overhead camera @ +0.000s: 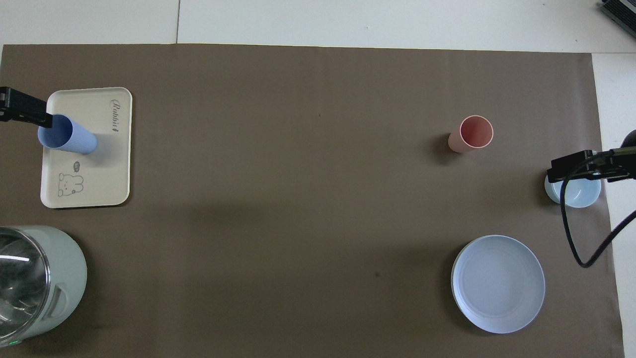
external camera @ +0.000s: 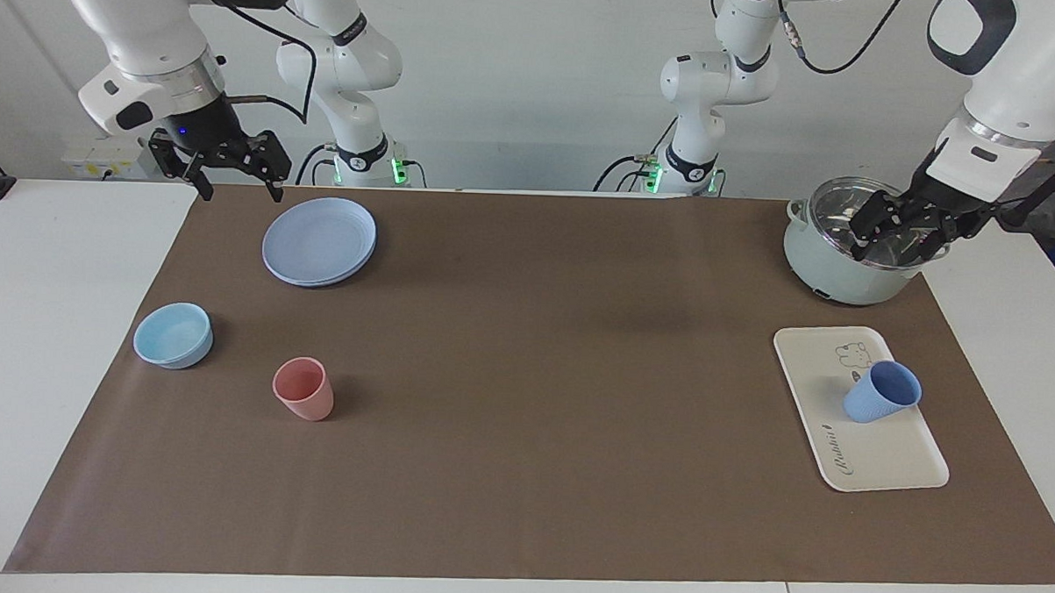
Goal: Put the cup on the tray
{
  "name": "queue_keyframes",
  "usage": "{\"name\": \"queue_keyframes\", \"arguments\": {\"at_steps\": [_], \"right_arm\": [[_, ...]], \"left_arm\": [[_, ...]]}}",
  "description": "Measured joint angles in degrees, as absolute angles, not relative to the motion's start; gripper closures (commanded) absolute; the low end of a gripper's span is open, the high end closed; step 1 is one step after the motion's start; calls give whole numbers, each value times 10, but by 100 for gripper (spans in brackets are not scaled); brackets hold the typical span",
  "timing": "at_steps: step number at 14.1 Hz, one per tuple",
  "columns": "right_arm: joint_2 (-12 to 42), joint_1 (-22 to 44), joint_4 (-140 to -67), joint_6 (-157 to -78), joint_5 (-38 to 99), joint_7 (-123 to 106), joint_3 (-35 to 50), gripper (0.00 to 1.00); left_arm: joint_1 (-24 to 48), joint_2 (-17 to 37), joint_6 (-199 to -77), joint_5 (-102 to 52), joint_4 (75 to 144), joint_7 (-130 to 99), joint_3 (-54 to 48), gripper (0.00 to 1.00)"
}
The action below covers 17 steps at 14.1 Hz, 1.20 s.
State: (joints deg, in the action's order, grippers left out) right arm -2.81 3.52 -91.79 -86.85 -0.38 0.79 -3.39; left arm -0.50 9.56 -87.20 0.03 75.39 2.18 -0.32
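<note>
The cup (external camera: 880, 392) is seen standing upright on the tray (external camera: 890, 463) at the left arm's end of the worktop – the placement is judged done. The left gripper (external camera: 900, 229) hangs released and empty near the tray, the cup lying farther out, nearest this arm. The right gripper (external camera: 233, 170) waits spread open over the worktop beside the plate (external camera: 319, 241).

I see the periwinkle cup (external camera: 881, 392) standing upright on the cream bear-printed tray (external camera: 890, 454), mid-tray by one long edge, well apart from my left gripper's fingers (external camera: 881, 223).
</note>
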Motion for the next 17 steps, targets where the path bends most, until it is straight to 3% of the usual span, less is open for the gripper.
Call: {"name": "queue_keyframes", "arguments": {"at_steps": [17], "right_arm": [[-30, 35, -917, -863, -12, 8, -34, 0]], "left_arm": [[-4, 93, -872, 0, 764, 22, -5, 0]]}}
